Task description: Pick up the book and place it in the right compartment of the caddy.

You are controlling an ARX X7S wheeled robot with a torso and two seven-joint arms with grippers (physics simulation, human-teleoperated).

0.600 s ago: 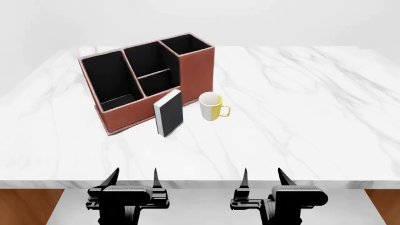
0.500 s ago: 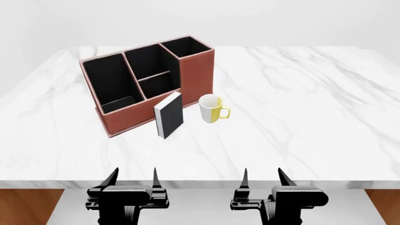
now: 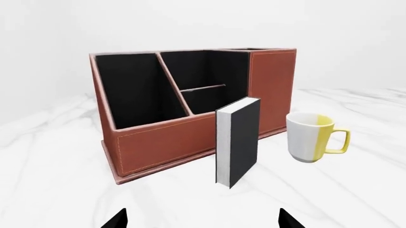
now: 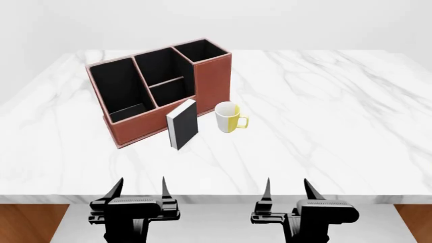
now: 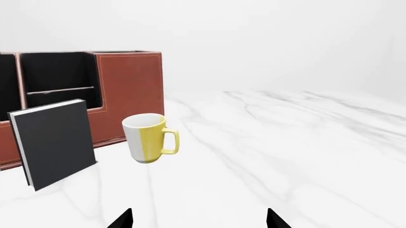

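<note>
The black-covered book stands upright on the marble table, just in front of the reddish-brown caddy. It also shows in the left wrist view and the right wrist view. The caddy's tall right compartment is at its far right end, open at the top. My left gripper and right gripper are both open and empty, at the table's near edge, well short of the book.
A white and yellow mug stands just right of the book, close to the caddy's right wall. The caddy's wide left section and middle divided sections are black-lined.
Both grippers have risen slightly at the table's near edge and the left one has shifted a little left. The book, mug and caddy have not moved.
</note>
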